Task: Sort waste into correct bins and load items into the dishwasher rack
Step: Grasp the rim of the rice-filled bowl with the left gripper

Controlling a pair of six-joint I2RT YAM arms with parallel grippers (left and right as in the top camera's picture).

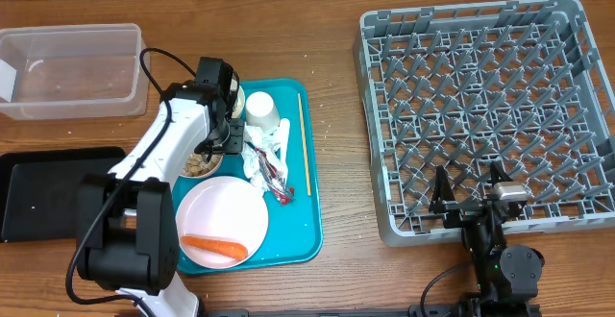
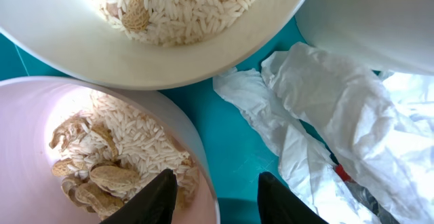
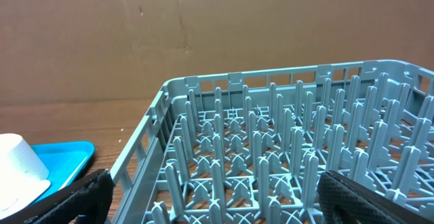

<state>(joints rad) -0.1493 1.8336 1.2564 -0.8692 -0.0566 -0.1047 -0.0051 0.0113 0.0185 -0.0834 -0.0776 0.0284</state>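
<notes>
My left gripper (image 1: pixel 219 144) (image 2: pixel 217 183) is open and straddles the rim of a pink bowl (image 2: pixel 27 115) of rice and peanuts (image 1: pixel 200 166), one finger inside and one outside over the teal tray (image 1: pixel 298 231). A white bowl (image 2: pixel 102 54) with rice sits just beyond it. Crumpled white wrappers (image 1: pixel 267 163) (image 2: pixel 325 108), a white cup (image 1: pixel 261 110), a chopstick (image 1: pixel 304 144) and a white plate (image 1: pixel 223 211) with a carrot (image 1: pixel 213 248) share the tray. My right gripper (image 1: pixel 471 194) (image 3: pixel 217 203) is open and empty at the front edge of the grey dishwasher rack (image 1: pixel 485 106) (image 3: pixel 271 149).
A clear plastic bin (image 1: pixel 67 67) stands at the back left. A black bin (image 1: pixel 38 192) lies at the left, beside my left arm's base. The cup (image 3: pixel 17 159) and the tray's corner (image 3: pixel 68 156) show at the left of the right wrist view.
</notes>
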